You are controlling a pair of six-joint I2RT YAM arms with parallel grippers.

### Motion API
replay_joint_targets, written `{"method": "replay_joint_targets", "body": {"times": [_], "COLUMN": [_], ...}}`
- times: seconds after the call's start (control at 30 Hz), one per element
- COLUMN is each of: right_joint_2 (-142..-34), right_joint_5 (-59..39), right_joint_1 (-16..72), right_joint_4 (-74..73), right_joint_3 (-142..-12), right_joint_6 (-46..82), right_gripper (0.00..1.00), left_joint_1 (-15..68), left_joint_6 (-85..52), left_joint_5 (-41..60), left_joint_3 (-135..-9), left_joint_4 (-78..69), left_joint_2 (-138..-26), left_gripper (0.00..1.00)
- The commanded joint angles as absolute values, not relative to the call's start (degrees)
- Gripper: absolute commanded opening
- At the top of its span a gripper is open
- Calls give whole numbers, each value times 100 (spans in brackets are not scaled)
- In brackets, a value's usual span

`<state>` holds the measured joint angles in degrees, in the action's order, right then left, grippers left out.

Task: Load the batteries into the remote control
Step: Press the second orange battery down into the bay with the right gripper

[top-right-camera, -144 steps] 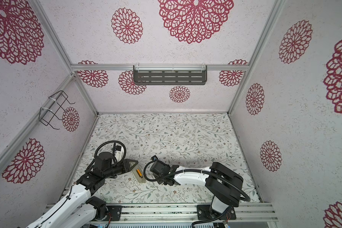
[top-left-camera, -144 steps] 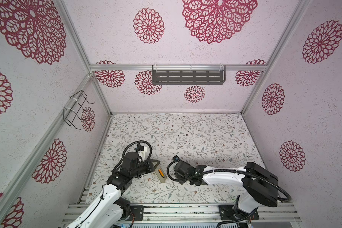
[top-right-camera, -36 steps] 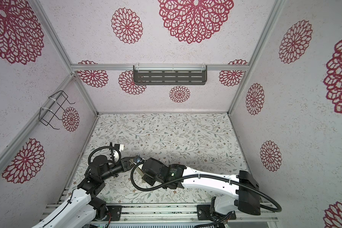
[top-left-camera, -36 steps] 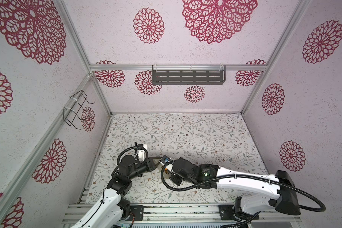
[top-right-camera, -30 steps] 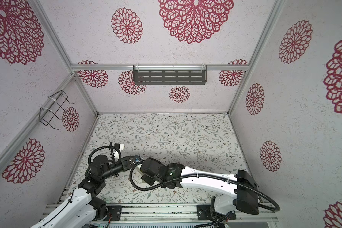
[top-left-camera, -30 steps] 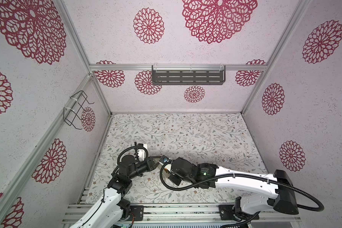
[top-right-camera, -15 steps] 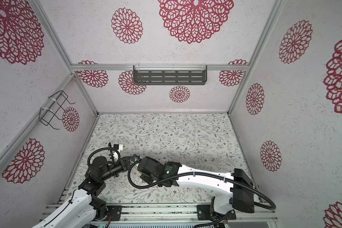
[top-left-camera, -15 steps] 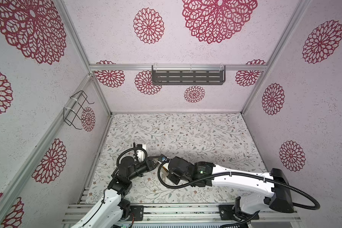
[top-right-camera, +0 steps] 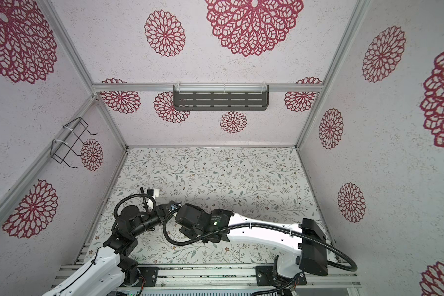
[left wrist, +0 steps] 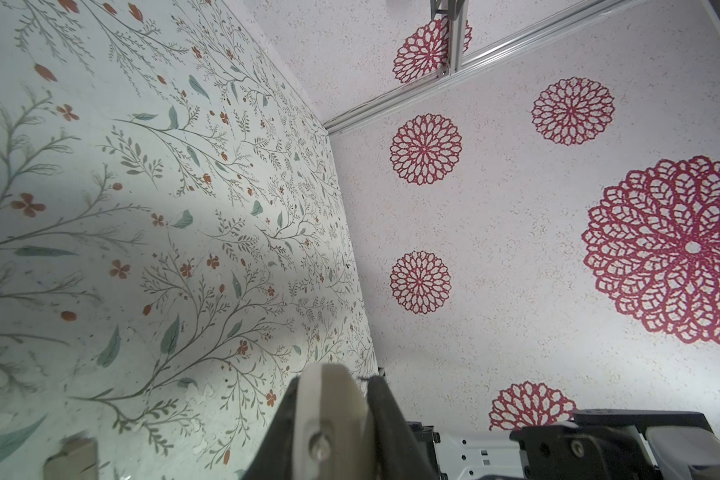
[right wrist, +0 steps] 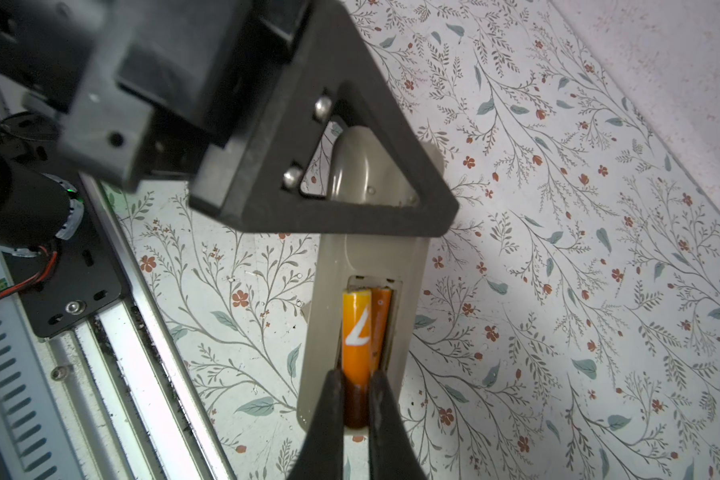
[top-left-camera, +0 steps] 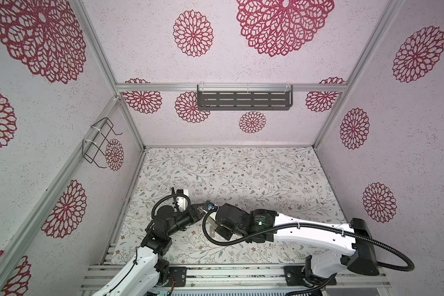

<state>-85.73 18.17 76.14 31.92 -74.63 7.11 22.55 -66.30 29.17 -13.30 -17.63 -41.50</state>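
The remote control (right wrist: pixel 366 257) shows its beige back, with the battery bay open. My left gripper (left wrist: pixel 337 374) is shut on one end of it, and its black triangular finger (right wrist: pixel 329 208) crosses the remote in the right wrist view. One of the batteries (right wrist: pixel 382 316) lies in the bay. A second orange one (right wrist: pixel 356 328) has its far end in the bay, and my right gripper (right wrist: pixel 356 399) is shut on its near end. In a top view only a beige sliver of the remote (top-left-camera: pixel 210 222) shows beside the right wrist (top-left-camera: pixel 228 220), which hides the right gripper.
A small beige cover piece (left wrist: pixel 73 457) lies on the floral mat (top-left-camera: pixel 241 179). The aluminium base rail (right wrist: pixel 113 332) runs close beside the remote. A wire rack (top-left-camera: pixel 100 143) hangs on the left wall and a grey shelf (top-left-camera: pixel 244 100) on the back wall.
The right arm has reached a little further left towards the left gripper, covering more of the remote in the top views. The left gripper has stayed shut, and the right one has closed.
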Motion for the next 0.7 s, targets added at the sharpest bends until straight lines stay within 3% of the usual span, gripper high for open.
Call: {"method": "replay_joint_targets", "body": {"times": [0.0,0.67], "right_joint_2": [-8608,-8932], "right_joint_5": [2073,2144], "right_joint_1": [7656,7672], "right_joint_4": [3544,3875], "right_joint_3": [-7688,-7970], "right_joint_6": [780,760], "right_gripper": [0,0], "left_joint_1": [2204,2204], "left_joint_6": [-6764,-6919], "left_joint_5": [2824,2848], "left_joint_3": [-1303,-1251], "left_joint_4": [-2117,-2271], "left_joint_2": [-4036,-4006], "left_gripper": [0,0]}}
